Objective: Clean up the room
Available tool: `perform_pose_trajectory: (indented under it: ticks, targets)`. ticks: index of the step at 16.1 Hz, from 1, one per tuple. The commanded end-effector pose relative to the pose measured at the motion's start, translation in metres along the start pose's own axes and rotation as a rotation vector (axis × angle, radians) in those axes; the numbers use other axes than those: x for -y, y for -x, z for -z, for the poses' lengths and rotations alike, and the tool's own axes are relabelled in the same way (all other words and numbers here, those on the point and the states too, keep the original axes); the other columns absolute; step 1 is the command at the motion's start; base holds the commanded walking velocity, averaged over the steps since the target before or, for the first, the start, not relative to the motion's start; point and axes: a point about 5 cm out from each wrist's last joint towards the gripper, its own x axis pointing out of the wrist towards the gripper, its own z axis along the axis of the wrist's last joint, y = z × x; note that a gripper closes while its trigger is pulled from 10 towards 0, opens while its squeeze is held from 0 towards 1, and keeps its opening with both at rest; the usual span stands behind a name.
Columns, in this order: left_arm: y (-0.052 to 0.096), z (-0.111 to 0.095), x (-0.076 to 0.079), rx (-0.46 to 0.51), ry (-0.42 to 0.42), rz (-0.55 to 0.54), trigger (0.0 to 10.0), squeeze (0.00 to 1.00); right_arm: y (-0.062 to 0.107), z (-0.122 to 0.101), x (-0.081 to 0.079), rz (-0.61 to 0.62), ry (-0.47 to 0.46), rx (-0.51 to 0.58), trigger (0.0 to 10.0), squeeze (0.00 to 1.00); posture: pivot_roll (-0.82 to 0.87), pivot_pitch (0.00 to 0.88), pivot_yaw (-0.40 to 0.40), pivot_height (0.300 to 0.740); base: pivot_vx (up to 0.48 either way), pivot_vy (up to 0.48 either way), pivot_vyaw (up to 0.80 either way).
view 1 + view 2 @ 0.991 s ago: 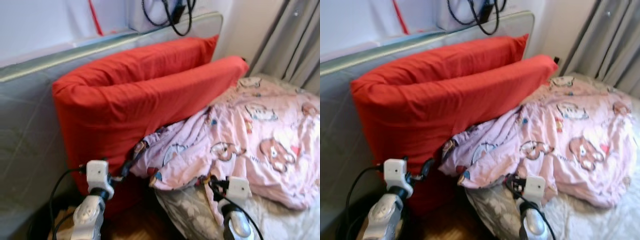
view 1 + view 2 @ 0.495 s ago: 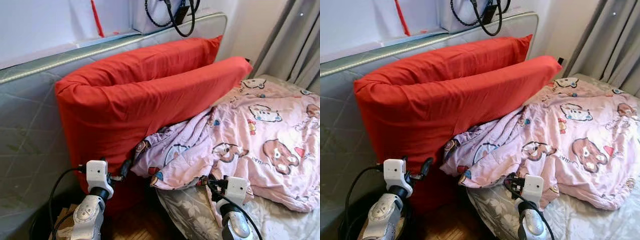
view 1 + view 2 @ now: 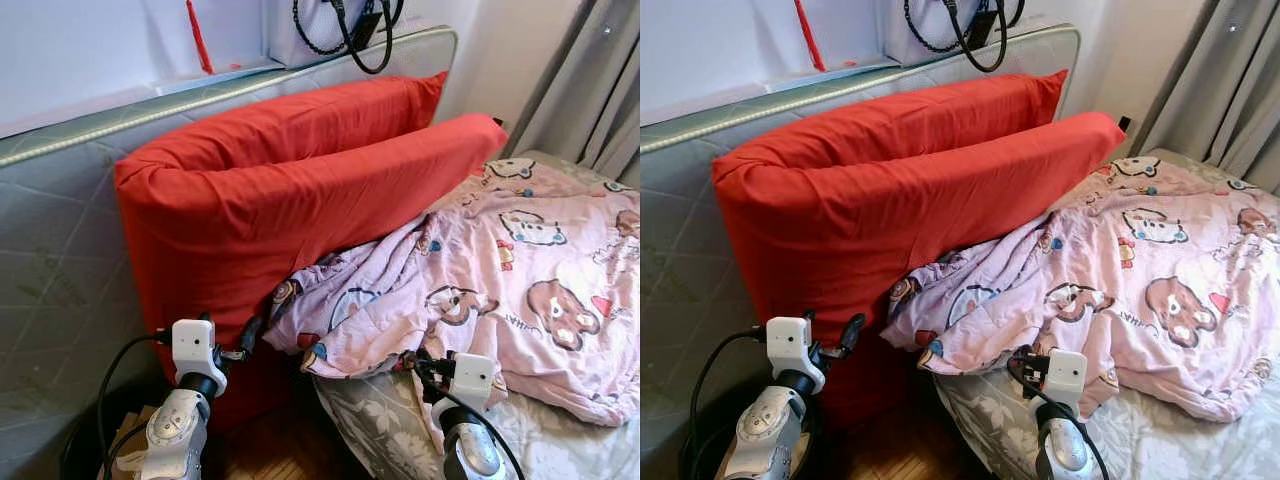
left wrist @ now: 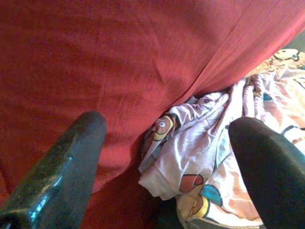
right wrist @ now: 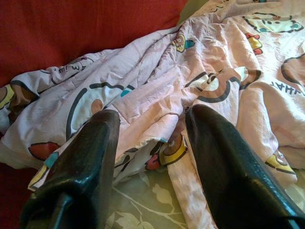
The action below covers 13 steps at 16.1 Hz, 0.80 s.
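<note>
Two arms reach toward the bed in the eye views: the left gripper [image 3: 245, 338] sits just beside the red cushion [image 3: 300, 200], the right gripper [image 3: 1025, 368] at the edge of the pink blanket [image 3: 500, 280] crumpled on the bed [image 3: 380, 430]. The blanket's far side is cut off.

Left wrist view: jaws released, spread wide, framing the blanket's corner [image 4: 164, 179] under the cushion; a grip there should catch cloth only.

Right wrist view: jaws released, straddling a blanket fold [image 5: 152, 119]; closing lower on the hem would likely hold better. What lies under it is hidden.
</note>
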Motion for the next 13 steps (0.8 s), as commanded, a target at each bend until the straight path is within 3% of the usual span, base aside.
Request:
perform_pose_trajectory:
  ticks: [1,7,13]
  targets:
    - [-0.0014,-0.0013,0.0016,-0.004,0.002,0.011,10.0,0.00,-0.0009,-0.0011,0.0010,0.001,-0.004,-0.001,10.0,0.00,0.05,0.000,-0.013,0.740,0.000,0.000,0.00]
    - [-0.0024,-0.0024,0.0003,-0.002,0.000,0.009,10.0,0.00,-0.0030,-0.0047,-0.0028,-0.019,-0.016,0.020,10.0,0.00,0.06,0.000,-0.010,0.740,0.000,0.000,0.00]
    - [-0.0025,-0.0031,0.0010,0.001,-0.001,0.015,10.0,0.00,-0.0027,-0.0037,-0.0033,-0.023,-0.022,0.014,10.0,0.00,0.05,0.000,-0.008,0.740,0.261,0.000,0.00]
